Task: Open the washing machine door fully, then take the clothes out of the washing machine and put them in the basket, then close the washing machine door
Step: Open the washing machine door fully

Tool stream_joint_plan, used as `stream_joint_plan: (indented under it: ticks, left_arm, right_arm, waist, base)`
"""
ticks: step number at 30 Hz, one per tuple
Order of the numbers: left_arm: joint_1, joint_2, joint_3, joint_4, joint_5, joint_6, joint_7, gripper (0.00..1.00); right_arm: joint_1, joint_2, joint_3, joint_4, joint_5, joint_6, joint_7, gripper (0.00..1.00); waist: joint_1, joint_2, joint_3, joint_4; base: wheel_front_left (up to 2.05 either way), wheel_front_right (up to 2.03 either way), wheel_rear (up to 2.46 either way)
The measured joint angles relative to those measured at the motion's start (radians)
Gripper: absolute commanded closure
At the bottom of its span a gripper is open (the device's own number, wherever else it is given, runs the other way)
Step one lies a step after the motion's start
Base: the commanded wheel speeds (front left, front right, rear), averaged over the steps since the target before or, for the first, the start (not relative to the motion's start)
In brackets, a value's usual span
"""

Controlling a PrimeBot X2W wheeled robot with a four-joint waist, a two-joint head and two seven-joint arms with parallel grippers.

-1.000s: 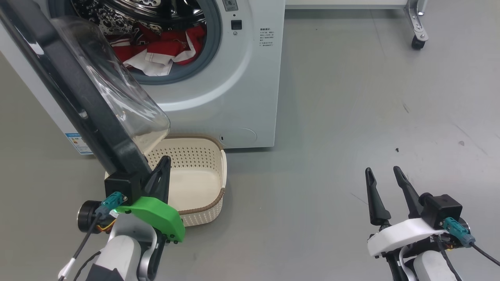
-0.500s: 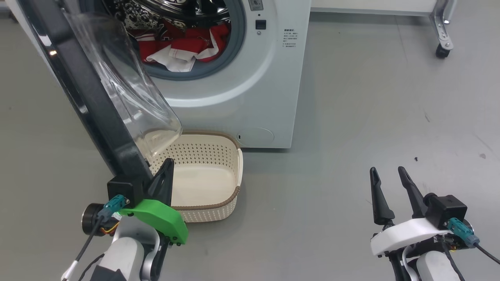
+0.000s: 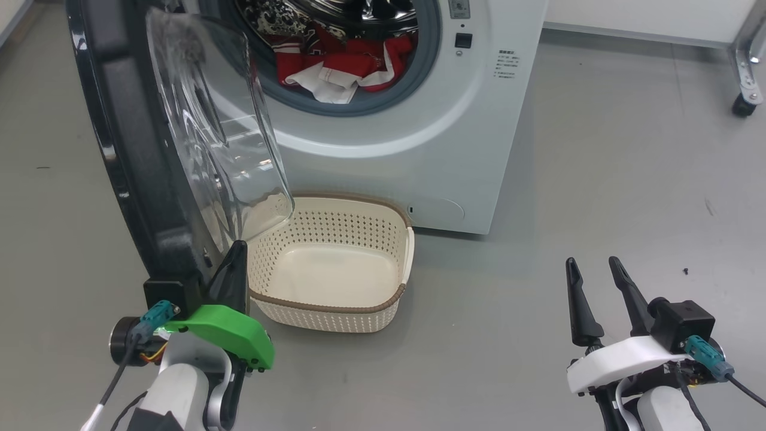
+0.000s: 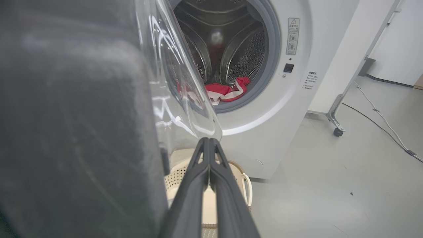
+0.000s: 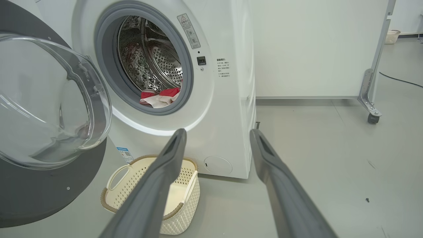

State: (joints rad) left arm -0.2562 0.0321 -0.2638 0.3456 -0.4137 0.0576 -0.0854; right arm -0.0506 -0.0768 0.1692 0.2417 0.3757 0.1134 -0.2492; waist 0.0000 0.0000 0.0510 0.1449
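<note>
The washing machine (image 3: 419,155) stands at the top of the head view with its steel drum exposed. Red and white clothes (image 3: 353,63) lie at the drum's mouth, also seen in the wrist views (image 4: 224,91) (image 5: 160,96). The washing machine door (image 3: 131,149) stands swung out to the left, its clear glass bowl (image 5: 49,99) facing right. My left gripper (image 3: 238,248) is shut with nothing between its fingers, close beside the door's lower edge (image 4: 82,115). The cream basket (image 3: 326,308) sits on the floor in front of the machine with nothing in it. My right gripper (image 3: 592,262) hangs open at the lower right.
Grey floor spreads to the right of the machine. A wheeled metal frame has a caster (image 3: 742,108) at the far right, before a white wall panel (image 5: 314,49). A cable (image 4: 380,115) runs across the floor there.
The camera has turned, shifting the whole picture right. Against the basket, the door has swung further left and open, and my shut left gripper has gone with it. The right gripper is unchanged.
</note>
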Motion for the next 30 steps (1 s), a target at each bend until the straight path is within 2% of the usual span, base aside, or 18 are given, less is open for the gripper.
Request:
stream_joint_plan:
  ticks: [15, 30]
  left_arm:
    - [0.004, 0.012, 0.093, -0.006, -0.051, 0.018, -0.033, 1.00]
    - [0.015, 0.066, 0.244, -0.024, -0.105, 0.035, -0.067, 1.00]
  right_arm:
    - [0.015, -0.009, 0.023, 0.000, -0.014, 0.004, 0.000, 0.00]
    - [-0.004, -0.054, 0.053, -0.004, -0.026, 0.008, 0.000, 0.00]
  waist:
    - [0.0000, 0.0000, 0.030, 0.103]
    - [0.0000, 0.0000, 0.125, 0.136]
  base:
    - [0.00, 0.00, 0.00]
    - [0.00, 0.00, 0.00]
